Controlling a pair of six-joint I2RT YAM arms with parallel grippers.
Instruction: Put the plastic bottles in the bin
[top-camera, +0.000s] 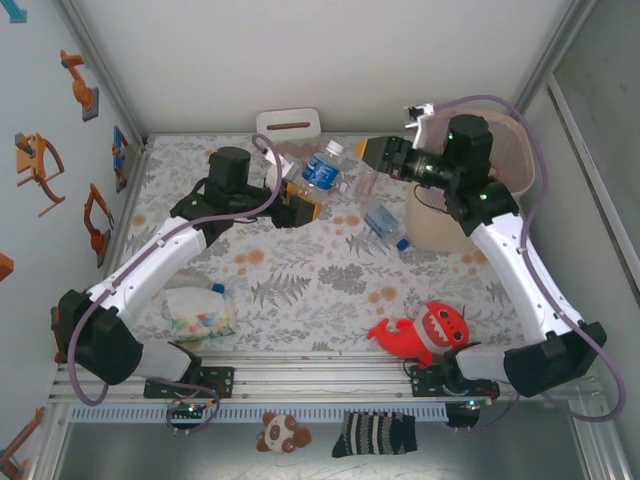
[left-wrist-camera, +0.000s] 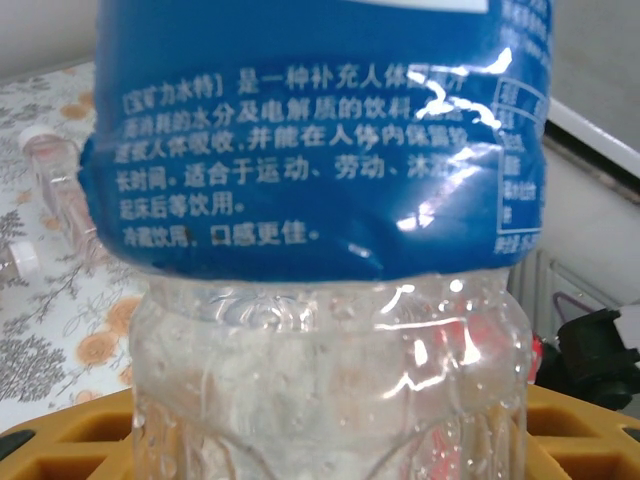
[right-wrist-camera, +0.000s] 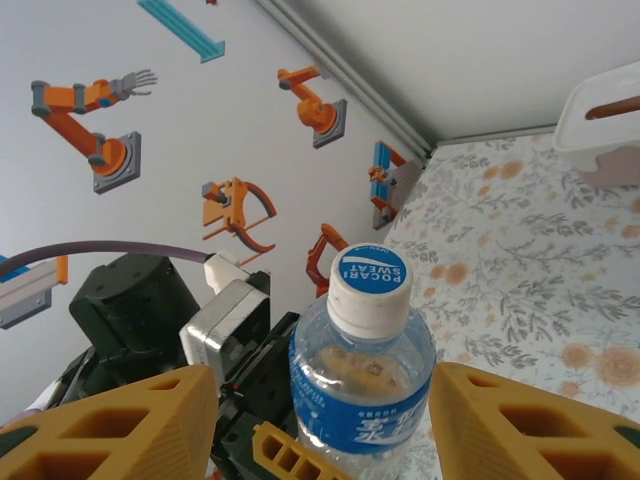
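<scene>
Though the right arm hides most of its inside, the bin (top-camera: 430, 225) stands at 2 o'clock on the table (top-camera: 300, 290); its contents cannot be told.

Blue-label bottle (top-camera: 322, 170): at 12 o'clock, outside the bin. Its clear lower body is pinched in the left gripper (top-camera: 306, 208), yellow fingers (left-wrist-camera: 60, 440) pressed on either side.

Right gripper (top-camera: 368, 150): jaws spread wide, fingers (right-wrist-camera: 140, 420) short of that bottle's cap (right-wrist-camera: 370, 285), which is still ahead of the fingertips.

Second bottle (top-camera: 385, 222): lying at 1 o'clock, just beside the bin's foot.

White box (top-camera: 288, 125): at 12 o'clock, at the rear edge.
</scene>
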